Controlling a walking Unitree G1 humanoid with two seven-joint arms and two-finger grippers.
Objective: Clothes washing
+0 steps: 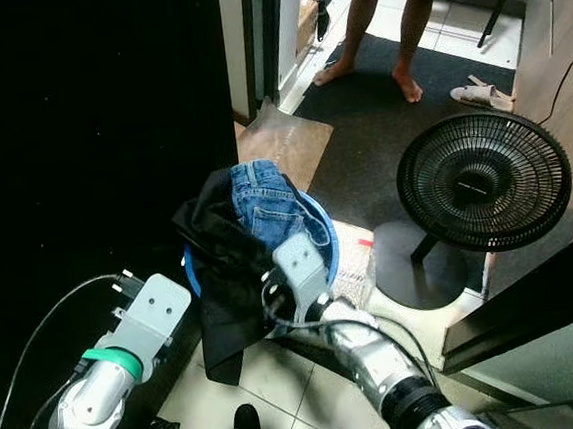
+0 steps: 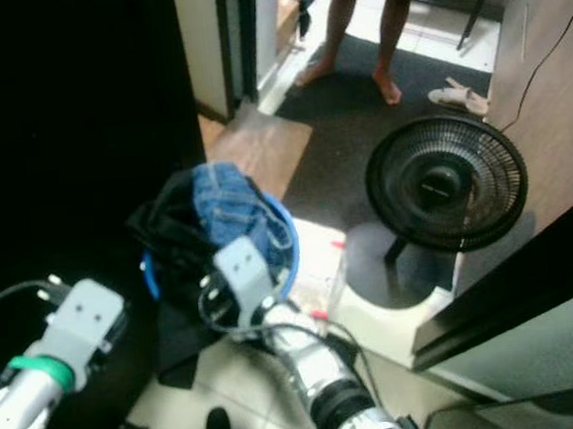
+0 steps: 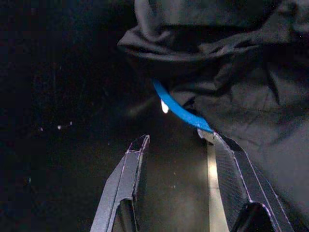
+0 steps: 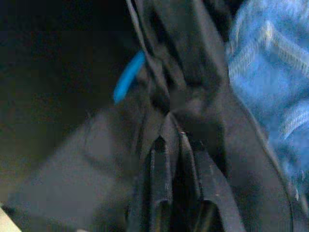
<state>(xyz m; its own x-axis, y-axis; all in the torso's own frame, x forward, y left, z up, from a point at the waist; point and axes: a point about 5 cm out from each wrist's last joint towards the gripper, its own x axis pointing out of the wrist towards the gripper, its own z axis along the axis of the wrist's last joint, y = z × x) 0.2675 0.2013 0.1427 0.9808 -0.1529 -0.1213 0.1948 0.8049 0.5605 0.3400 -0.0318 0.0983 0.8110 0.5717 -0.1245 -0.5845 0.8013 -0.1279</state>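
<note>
While the blue basin (image 1: 326, 233) sits on the floor beside the dark doorway, blue jeans (image 1: 266, 204) are heaped in it and a black garment (image 1: 222, 280) spills over its near rim down to the tiles. The right claw (image 4: 175, 126) reaches to that rim, its two black fingers drawn close together with a fold of the black garment pinched between them, the jeans just beside. The left claw (image 3: 175, 140) hangs near the other side of the basin, its fingers spread well apart with nothing between them; one tip lies right by the blue rim and the black cloth, though contact cannot be told. A black floor fan (image 1: 483, 183) stands on its round base to the right of the basin. Farther off, a person's bare legs (image 1: 379, 28) stand on a dark mat (image 1: 378, 116), with a pale sandal (image 1: 485, 95) nearby.
</note>
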